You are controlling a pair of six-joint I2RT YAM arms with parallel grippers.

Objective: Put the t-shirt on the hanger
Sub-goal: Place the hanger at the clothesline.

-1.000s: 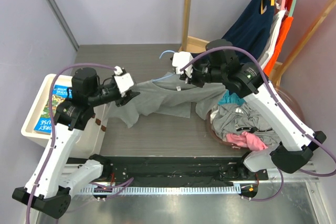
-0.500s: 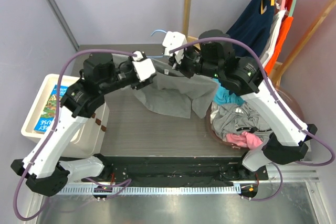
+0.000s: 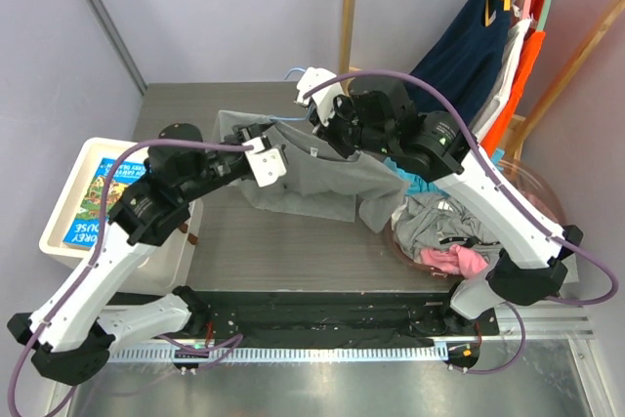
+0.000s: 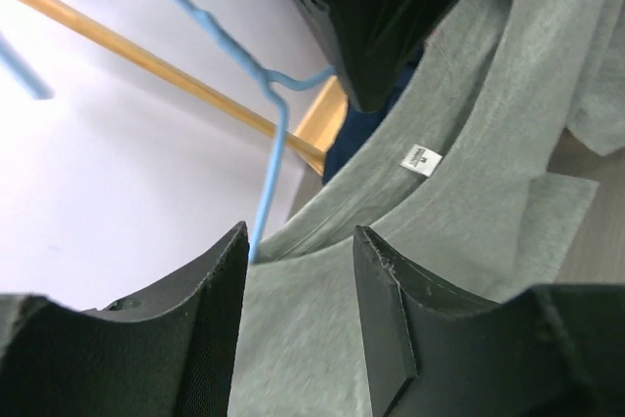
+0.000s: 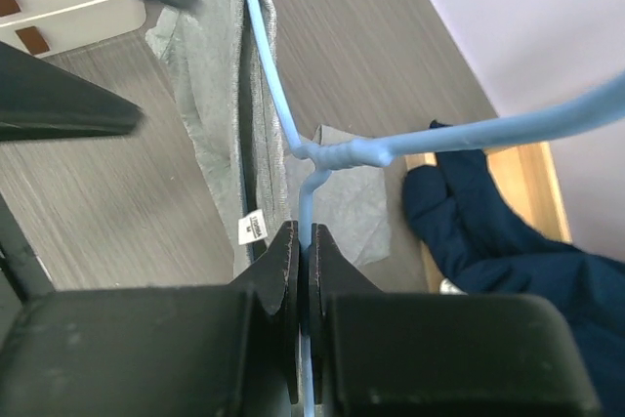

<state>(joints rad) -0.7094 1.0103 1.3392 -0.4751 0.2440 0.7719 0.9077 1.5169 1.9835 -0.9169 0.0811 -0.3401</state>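
While the t-shirt (image 3: 322,178) is hanging in the air over the far middle of the table (image 3: 244,241), its upper edge is running between the two grippers and its right end is drooping just beside the basket (image 3: 543,188) of loose clothes. The hanger (image 3: 296,71) is sitting at the shirt's far upper edge, its hook sticking out on the far side. In the left wrist view the blue wire is dropping into the neck opening, near the white collar label (image 4: 421,158). In the right wrist view one hanger arm is lying along the grey fabric.

The right gripper (image 5: 304,233) is pinching the hanger's wire just below the twisted neck, jaws pressed together on it. The left gripper (image 4: 298,275) is sitting at the shirt's left shoulder with its jaws spread. Grey fabric is showing in the gap, but whether the pads are touching it cannot be told.

A wooden rack (image 3: 349,17) is standing at the far right, carrying a navy garment (image 3: 469,46) and an orange garment (image 3: 535,46). A white bin (image 3: 68,231) holding a book (image 3: 98,197) is standing at the table's left edge. A pink cloth (image 3: 459,263) is lying on the near side of the basket's pile.
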